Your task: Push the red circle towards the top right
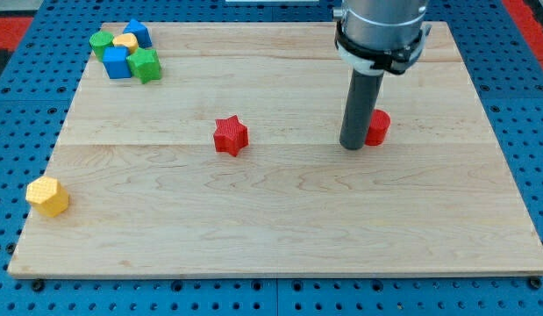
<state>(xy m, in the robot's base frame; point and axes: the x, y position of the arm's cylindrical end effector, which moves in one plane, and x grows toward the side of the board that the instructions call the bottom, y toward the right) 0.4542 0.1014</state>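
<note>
Your tip [353, 147] sits down on the wood board [280, 237], right of centre in the frame. No claw here, just a plain dark rod, so nothing opens or shuts & it has hold of nothing. The red circle [378, 127] is just to the tip's right & a bit toward the frame's top, touching or nearly touching the rod; can't tell which, since the rod hides the circle's left edge.

Going outward: a red star [230, 136] lies well left of the tip, near mid-frame, on its own. Far lower left, near the board's edge, is a yellow block [47, 196], roughly hexagonal, also alone.

Upper left corner of the board has a tight cluster: green block [101, 41], small yellow block [125, 41], blue block [138, 32] at the back, another blue block [117, 62] & a second green block [146, 65] in front. Their shapes are hard to make out.

No bins or trays on the board. Blue pegboard [25, 96] surrounds it.
</note>
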